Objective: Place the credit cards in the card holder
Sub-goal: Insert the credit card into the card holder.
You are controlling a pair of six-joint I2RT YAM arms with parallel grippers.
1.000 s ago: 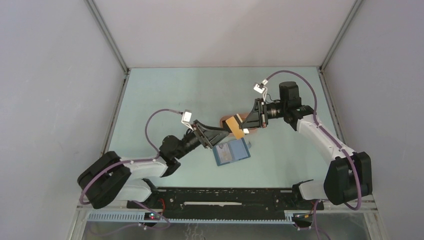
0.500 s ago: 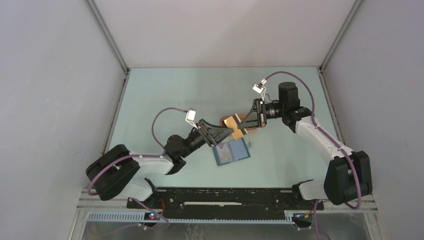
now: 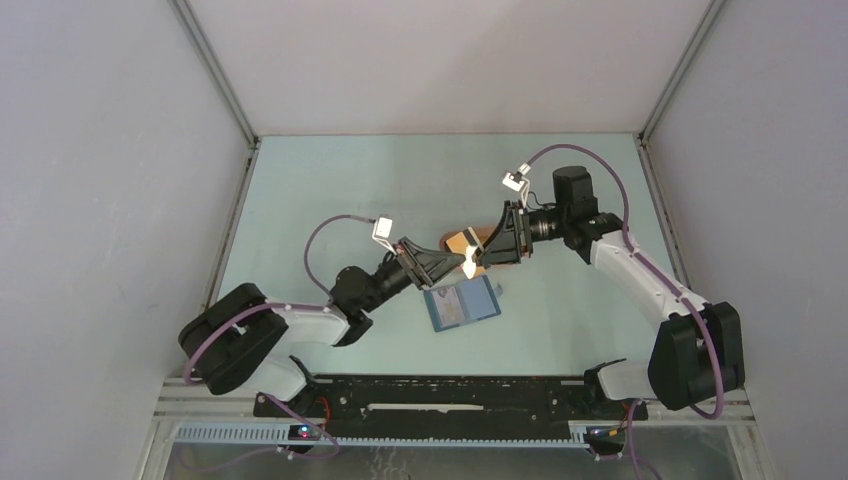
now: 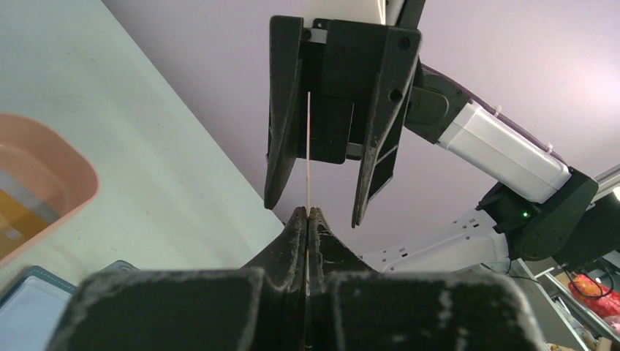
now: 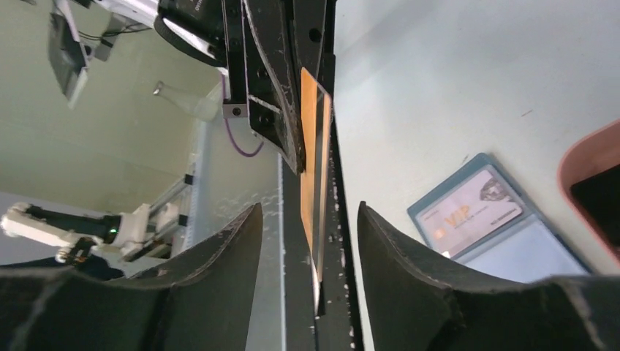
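Above the table (image 3: 330, 190), a little beyond the wallet (image 3: 461, 304), the two grippers meet tip to tip around one orange card (image 5: 311, 146). The left gripper (image 4: 308, 214) is clenched on this card: in its wrist view the two fingertips (image 4: 297, 225) press together and the thin card edge stands up from between them. The right gripper (image 5: 307, 219) is released; its fingers (image 5: 219, 252) stand apart on both sides of the card, and in the left wrist view a small gap shows between the card and the nearer finger. So the card is held in the air by the left gripper only. The wallet lies open and flat on the table, below the grippers and nearer to the arm bases. One pale card (image 5: 474, 212) with the print "VIP" already sits in one half of it. The pink tray (image 4: 77, 183) lies just beyond the grippers, and a yellow card (image 4: 18, 212) lies in it. A black card (image 5: 601, 196) is also in the tray, at the edge of the right wrist view.
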